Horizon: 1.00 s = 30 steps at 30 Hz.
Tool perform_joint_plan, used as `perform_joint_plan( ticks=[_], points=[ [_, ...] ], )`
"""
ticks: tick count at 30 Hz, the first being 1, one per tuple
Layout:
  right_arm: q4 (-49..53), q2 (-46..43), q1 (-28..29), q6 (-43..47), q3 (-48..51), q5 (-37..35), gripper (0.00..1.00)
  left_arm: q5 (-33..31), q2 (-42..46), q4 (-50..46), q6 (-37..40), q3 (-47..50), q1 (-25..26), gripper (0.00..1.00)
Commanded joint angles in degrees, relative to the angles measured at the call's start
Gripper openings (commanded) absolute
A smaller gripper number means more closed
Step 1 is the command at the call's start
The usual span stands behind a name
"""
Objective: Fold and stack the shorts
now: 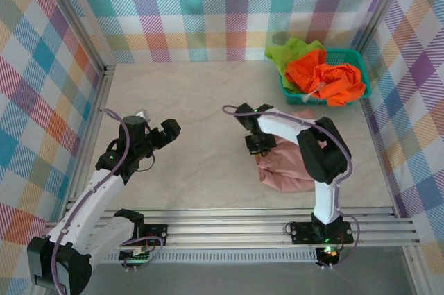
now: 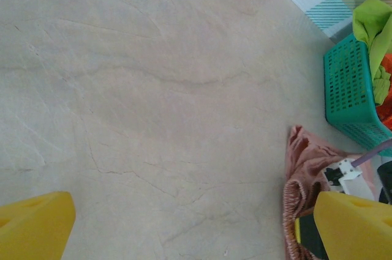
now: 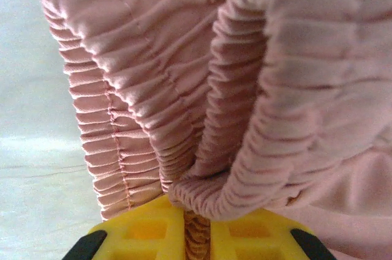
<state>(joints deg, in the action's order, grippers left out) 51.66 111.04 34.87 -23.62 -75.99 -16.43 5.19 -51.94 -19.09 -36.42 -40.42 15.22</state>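
1. Beige stone-patterned tabletop [image 1: 201, 114], spanning the middle of the top view.
2. Dusty pink fabric shorts [image 1: 286, 170], crumpled on the tabletop right of centre.
3. Teal plastic mesh basket [image 1: 347, 53], upper right, close to the pink shorts.
4. Bright orange shorts [image 1: 326, 76], heaped inside the basket.
5. Lime green shorts [image 1: 291, 53], draped over the basket's left rim, touching the orange pair.
6. Right tool [image 1: 258, 144], near centre, clamped on the pink gathered waistband, fabric squeezed between yellow fingers [image 3: 141, 235].
7. Left tool [image 1: 166, 132], left of centre, spread wide, gripping nothing.
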Motion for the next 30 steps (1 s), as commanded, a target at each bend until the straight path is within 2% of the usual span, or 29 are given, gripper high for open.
perform_joint_plan(
  ticks=[1,4,17,27,30],
  points=[
    [1.10,2.61,-4.99,5.73,4.49,-1.20,0.14,-0.71,0.84,1.95,-0.29,0.21,0.08,1.00],
    [1.16,2.08,-8.43,9.10,5.32,-3.39,0.14,-0.80,0.84,2.13,-0.26,0.27,0.07,1.00],
    [-1.51,-2.56,-23.85,17.86,9.50,-2.30,0.14,-1.15,0.77,2.41,0.31,0.50,0.07,1.00],
    [-3.68,-5.20,-26.13,23.30,10.96,-4.32,0.15,-1.26,0.51,2.73,0.21,0.96,0.07,1.00],
    [-2.92,-7.54,-26.16,22.88,9.63,-1.98,0.16,-1.32,0.82,2.67,0.22,1.05,0.07,1.00]
  ],
)
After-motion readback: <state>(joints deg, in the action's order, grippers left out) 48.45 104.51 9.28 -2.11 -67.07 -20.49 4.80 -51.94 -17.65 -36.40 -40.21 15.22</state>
